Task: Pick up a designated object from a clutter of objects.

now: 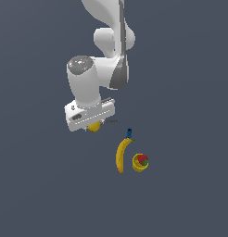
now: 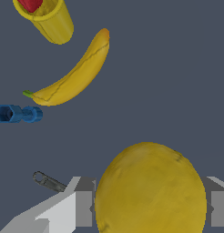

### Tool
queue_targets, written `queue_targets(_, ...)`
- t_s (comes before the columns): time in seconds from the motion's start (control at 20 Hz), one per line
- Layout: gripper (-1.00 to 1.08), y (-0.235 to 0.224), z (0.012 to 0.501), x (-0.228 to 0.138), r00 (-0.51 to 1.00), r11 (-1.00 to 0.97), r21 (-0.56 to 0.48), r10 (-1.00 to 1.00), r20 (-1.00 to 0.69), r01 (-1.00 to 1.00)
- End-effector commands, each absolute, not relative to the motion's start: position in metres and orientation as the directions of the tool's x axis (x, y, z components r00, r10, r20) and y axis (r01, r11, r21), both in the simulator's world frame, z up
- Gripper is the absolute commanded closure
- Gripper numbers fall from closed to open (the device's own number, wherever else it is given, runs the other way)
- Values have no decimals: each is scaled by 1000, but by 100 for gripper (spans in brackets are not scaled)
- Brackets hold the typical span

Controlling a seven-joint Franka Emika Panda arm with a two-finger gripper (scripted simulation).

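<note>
The gripper (image 1: 94,126) sat low over the lemon (image 1: 94,127), which lay directly beneath the hand and was mostly hidden by it in the exterior view. In the wrist view the lemon (image 2: 150,191) filled the space between the two fingers (image 2: 84,207), one on each side of it. The fingers appeared to be at or against its flanks, but whether they were pinching it or only bracketing it could not be told.

Relative to the lemon, the wrench (image 2: 49,181) lay just beside it, close to one finger. The blue piece (image 2: 18,113) lay farther off, with the banana (image 2: 73,73) beyond it and the cup (image 2: 48,18) with the strawberry (image 1: 142,159) beside the banana.

Risks from this position:
- The lemon was rounded and smooth. An off-centre squeeze would likely roll it out of the jaws.
- Light contact could let it slip during a lift.
- The near finger could catch the wrench and drag it.
</note>
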State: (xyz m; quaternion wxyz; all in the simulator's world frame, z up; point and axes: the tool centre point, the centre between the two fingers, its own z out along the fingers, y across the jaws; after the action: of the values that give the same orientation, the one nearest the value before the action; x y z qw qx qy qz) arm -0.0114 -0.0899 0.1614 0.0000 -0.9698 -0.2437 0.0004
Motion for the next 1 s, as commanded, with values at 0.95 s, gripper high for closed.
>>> queue_targets(0.95,108,22,327,-100,881,-881,3,473,-2,473)
